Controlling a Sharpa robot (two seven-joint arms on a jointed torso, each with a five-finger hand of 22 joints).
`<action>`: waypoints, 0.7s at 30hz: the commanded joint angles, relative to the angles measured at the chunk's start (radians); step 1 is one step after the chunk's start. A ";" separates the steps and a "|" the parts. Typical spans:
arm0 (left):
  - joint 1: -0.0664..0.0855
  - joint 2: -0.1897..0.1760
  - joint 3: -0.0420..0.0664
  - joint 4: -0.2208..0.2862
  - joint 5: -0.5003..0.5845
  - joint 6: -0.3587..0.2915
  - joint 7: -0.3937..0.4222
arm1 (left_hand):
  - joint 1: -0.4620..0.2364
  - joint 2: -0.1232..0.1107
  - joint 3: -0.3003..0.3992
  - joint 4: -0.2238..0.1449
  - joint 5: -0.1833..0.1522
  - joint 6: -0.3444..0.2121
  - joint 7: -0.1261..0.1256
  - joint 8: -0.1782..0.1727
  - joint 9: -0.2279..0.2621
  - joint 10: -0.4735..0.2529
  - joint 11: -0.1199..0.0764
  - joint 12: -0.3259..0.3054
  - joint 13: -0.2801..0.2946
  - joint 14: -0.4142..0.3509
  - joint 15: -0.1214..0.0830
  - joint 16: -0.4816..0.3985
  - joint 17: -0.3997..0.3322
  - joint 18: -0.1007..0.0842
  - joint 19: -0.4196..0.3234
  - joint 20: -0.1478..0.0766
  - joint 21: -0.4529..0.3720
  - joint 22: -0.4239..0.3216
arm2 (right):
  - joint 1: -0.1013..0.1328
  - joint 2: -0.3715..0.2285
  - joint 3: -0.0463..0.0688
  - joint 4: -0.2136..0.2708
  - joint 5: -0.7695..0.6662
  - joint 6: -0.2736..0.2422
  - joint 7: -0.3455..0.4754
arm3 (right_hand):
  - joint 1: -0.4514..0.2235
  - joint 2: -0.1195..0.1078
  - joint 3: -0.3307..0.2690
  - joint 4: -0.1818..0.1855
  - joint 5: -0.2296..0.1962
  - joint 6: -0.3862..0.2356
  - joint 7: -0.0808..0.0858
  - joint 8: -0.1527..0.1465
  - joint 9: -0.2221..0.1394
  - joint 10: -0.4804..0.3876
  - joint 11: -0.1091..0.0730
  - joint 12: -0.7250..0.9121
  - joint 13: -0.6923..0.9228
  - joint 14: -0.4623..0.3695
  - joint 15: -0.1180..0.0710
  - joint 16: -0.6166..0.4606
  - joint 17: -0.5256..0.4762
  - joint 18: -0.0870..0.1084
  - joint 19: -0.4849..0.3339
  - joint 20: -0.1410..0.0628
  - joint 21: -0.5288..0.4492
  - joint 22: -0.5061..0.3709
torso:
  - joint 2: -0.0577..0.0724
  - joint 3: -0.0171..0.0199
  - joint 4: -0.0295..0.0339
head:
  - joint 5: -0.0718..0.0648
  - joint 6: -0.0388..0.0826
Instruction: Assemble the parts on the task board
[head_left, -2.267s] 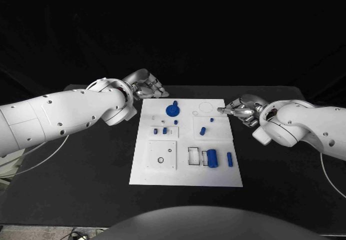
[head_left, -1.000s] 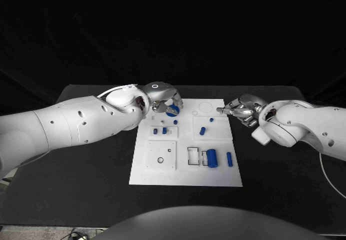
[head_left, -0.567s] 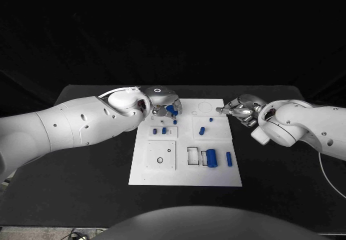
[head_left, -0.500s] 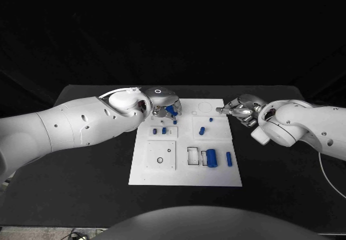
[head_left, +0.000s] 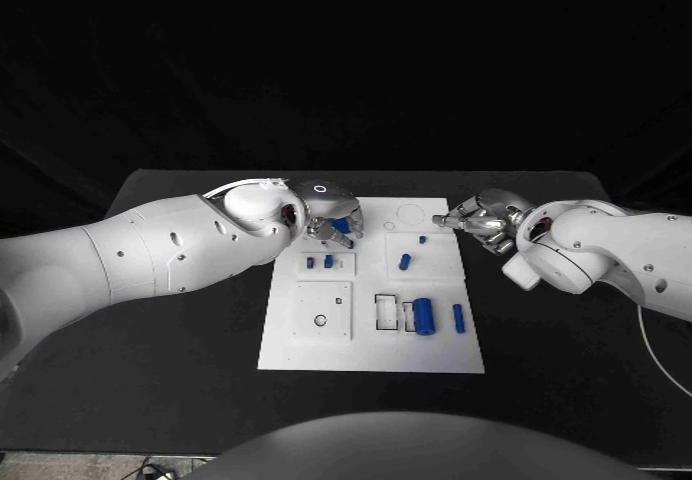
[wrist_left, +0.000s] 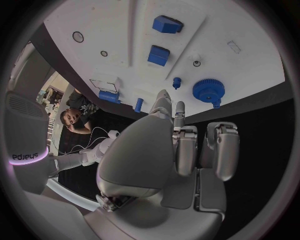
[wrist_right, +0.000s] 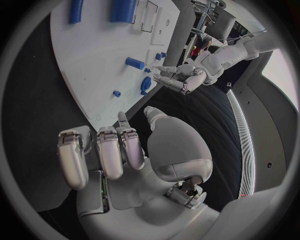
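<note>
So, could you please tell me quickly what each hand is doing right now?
Left hand: closed, above the blue gear, holding nothing.
Right hand: closed, empty.

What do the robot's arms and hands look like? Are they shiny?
The arms are smooth, rounded white shells dotted with small dark screw holes; the left arm and right arm look alike. A thin pale cable hangs beside each. The left hand and right hand are shiny silver metal, with blocky segmented fingers and a rounded, domed thumb base.
</note>
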 joint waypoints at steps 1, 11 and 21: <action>-0.001 0.007 0.001 -0.003 -0.018 0.028 -0.002 | 0.015 -0.002 0.010 0.000 -0.003 -0.004 0.008 -0.002 -0.004 -0.007 -0.005 -0.005 -0.003 0.104 -0.010 0.003 0.263 -0.008 0.107 -0.008 0.002 0.263 | -0.001 0.001 0.000 0.001 -0.003 0.011 0.005 | 0.009 -0.003 -0.007 0.001 0.004 0.001 0.009 0.004 0.001 0.105 0.005 0.003 0.263 0.104 0.008 0.004 0.263 -0.007 0.103 0.007 0.004 0.263 | -0.001 -0.0001 -0.0004 | 0.001 0.000; -0.009 0.022 0.001 -0.023 -0.028 0.030 -0.013 | 0.032 -0.007 0.025 -0.001 -0.003 -0.016 0.016 -0.003 -0.016 -0.025 -0.007 -0.005 -0.005 0.104 -0.011 0.003 0.263 -0.008 0.107 -0.009 0.002 0.263 | -0.001 0.002 0.000 0.000 -0.003 0.013 0.005 | 0.009 -0.003 -0.007 0.001 0.004 0.001 0.009 0.004 0.001 0.105 0.005 0.003 0.263 0.104 0.008 0.004 0.263 -0.007 0.103 0.007 0.004 0.263 | 0.000 -0.0005 0.0005 | -0.001 0.000; -0.014 0.033 0.001 -0.041 -0.042 0.040 -0.012 | 0.048 -0.015 0.040 -0.001 -0.003 -0.030 0.019 -0.004 -0.027 -0.035 -0.007 -0.004 -0.005 0.104 -0.012 0.003 0.263 -0.008 0.107 -0.010 0.002 0.263 | -0.001 0.002 0.000 0.000 -0.003 0.015 0.004 | 0.009 -0.003 -0.007 0.001 0.004 0.001 0.009 0.004 0.001 0.105 0.005 0.003 0.263 0.104 0.008 0.004 0.263 -0.007 0.103 0.007 0.004 0.263 | 0.000 -0.0007 0.0003 | 0.002 0.000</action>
